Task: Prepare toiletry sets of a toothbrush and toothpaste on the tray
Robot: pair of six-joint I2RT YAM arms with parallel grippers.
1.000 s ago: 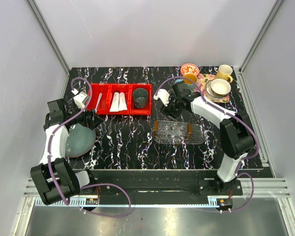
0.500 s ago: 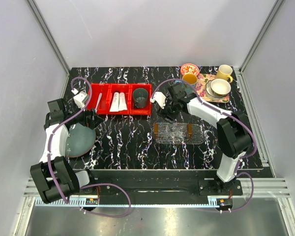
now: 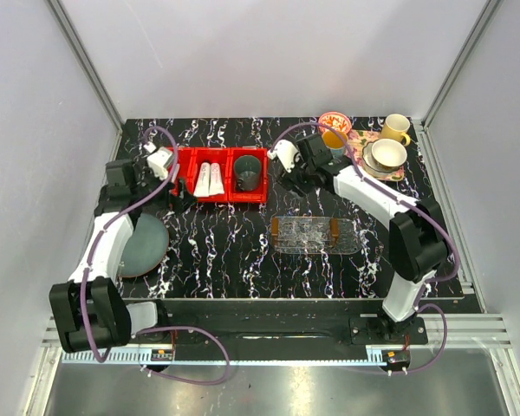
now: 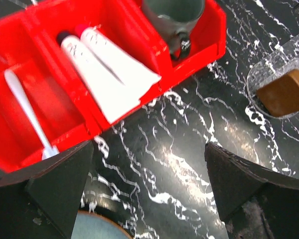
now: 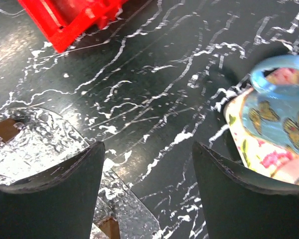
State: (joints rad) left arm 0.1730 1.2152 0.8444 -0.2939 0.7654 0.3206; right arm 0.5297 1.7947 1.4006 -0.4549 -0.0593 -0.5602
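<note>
Pale-blue toothbrush (image 4: pixel 27 110) lies in the red bin's (image 4: pixel 35 20) left pocket beside two toothpaste tubes (image 4: pixel 104 69), far left of the clear tray (image 3: pixel 316 234), so bring your wide-spread left gripper (image 4: pixel 147 189) in toward the bin while your right gripper (image 5: pixel 147 179), parted and empty, hangs clear.

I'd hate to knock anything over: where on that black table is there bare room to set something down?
Bare table lies between the red bins, the grey plate and the clear tray, and along the near edge before that tray. The far right corner is crowded: a floral tray with mugs.
</note>
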